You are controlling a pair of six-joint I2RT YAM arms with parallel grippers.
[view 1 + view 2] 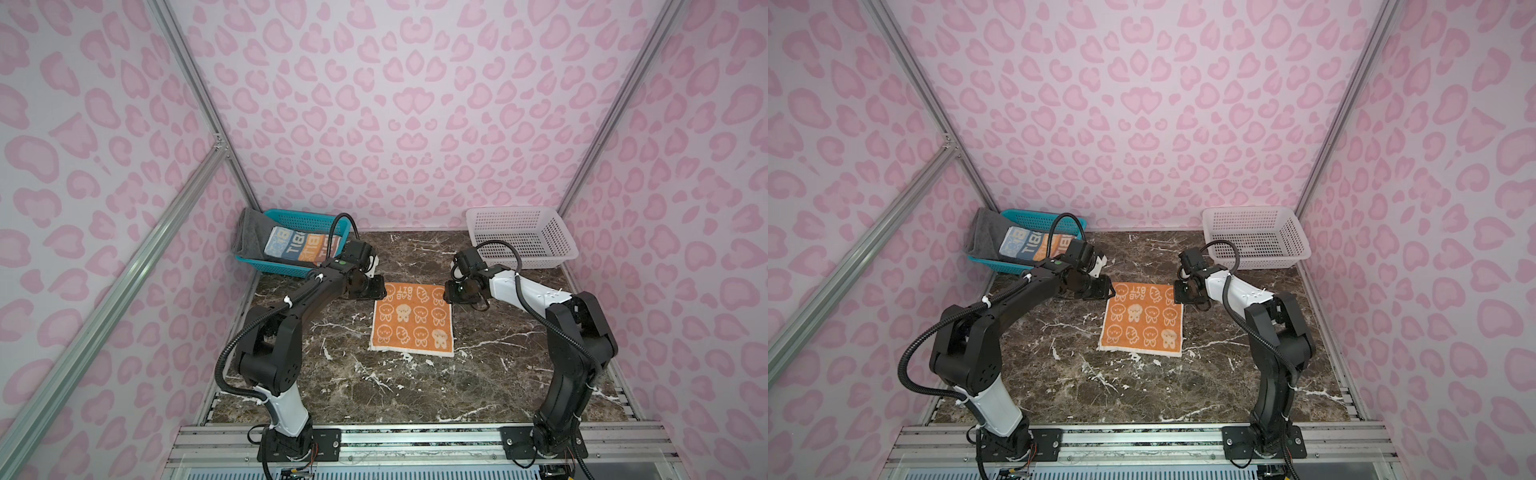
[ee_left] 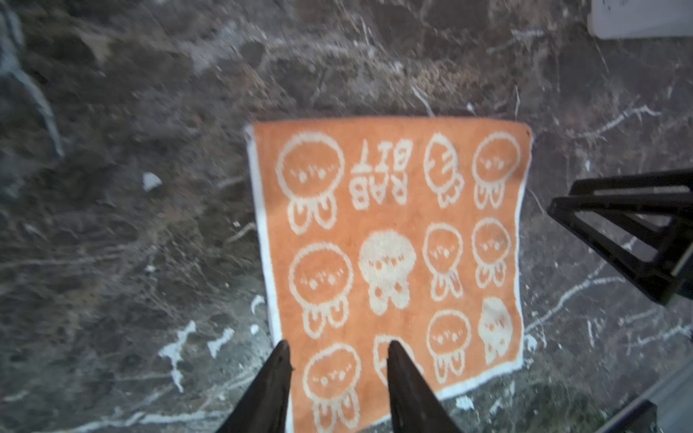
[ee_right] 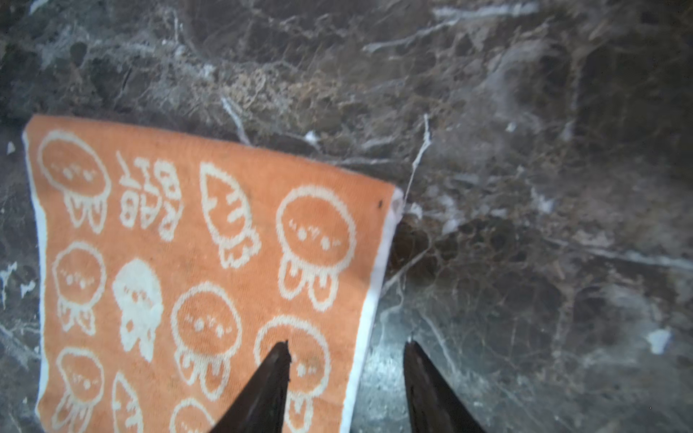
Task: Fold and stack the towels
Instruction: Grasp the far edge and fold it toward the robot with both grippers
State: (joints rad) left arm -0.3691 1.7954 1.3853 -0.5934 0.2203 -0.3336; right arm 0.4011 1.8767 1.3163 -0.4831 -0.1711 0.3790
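The small orange towel [image 1: 411,324] [image 1: 1142,322] with white cartoon faces lies spread flat on the marble table. My left gripper [image 1: 380,291] [image 2: 337,345] is over its far left corner, open, with nothing between the fingers. My right gripper [image 1: 449,297] [image 3: 348,343] is over the far right corner, also open and empty. One of its fingers is over the orange towel [image 3: 210,262] and the other over bare table. The dark grey towel [image 1: 247,235] and the multicolour lettered towel [image 1: 299,245] lie in the blue basket.
The blue basket [image 1: 307,215] stands tilted at the back left, close behind my left wrist. A white basket [image 1: 523,237] stands at the back right, behind my right arm. Pink patterned walls close in three sides of the marble table [image 1: 415,386].
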